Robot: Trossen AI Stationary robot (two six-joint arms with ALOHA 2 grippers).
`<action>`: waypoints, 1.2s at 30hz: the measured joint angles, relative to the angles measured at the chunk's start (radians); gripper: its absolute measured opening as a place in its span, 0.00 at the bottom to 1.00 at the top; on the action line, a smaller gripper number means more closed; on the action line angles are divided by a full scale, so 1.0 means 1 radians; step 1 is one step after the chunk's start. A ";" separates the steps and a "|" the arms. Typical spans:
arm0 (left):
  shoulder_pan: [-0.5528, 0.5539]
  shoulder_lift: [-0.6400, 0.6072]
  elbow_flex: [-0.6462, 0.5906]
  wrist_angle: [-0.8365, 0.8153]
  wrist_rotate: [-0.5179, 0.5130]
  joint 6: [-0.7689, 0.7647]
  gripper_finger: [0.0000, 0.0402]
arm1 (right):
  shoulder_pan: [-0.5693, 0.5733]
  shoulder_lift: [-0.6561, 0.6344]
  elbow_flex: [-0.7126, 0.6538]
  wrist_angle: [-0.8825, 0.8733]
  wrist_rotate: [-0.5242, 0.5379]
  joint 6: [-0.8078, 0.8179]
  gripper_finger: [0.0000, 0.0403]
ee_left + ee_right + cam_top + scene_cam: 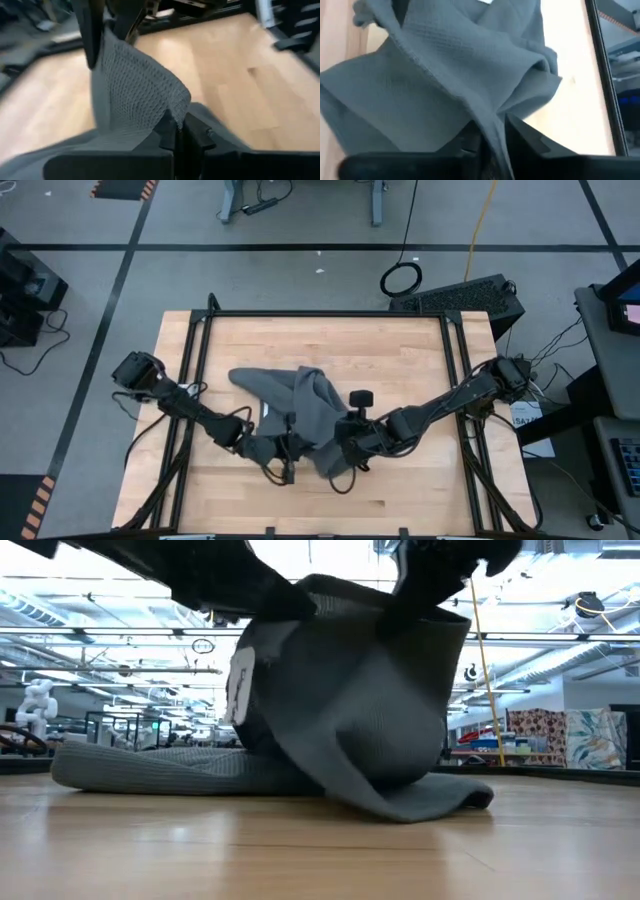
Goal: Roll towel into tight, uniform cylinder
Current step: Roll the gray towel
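Wooden tabletop (400,480) carries the towel (300,395), half lifted and bunched, not yet rolled. Left gripper (179,131) is clamped on a fold rising just ahead of its fingers; right gripper (492,132) pinches cloth between barely parted fingers. Next: flatten it, judging by the heap.

The towel (300,405) is taking up the middle of the wooden table (400,350), part of it lying flat toward the far left and part of it hanging lifted in a hump, so a level path across the centre is being blocked. Both arms are converging there: the left gripper (285,452) is pinching cloth from the near left, and the right gripper (345,448) is closing in from the near right, with towel lying between its fingers. The far strip, both side margins and the near edge are lying bare.
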 joint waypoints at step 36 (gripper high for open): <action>0.115 0.001 0.000 -0.014 0.286 -0.058 0.11 | 0.160 0.158 0.000 0.166 0.163 0.104 0.44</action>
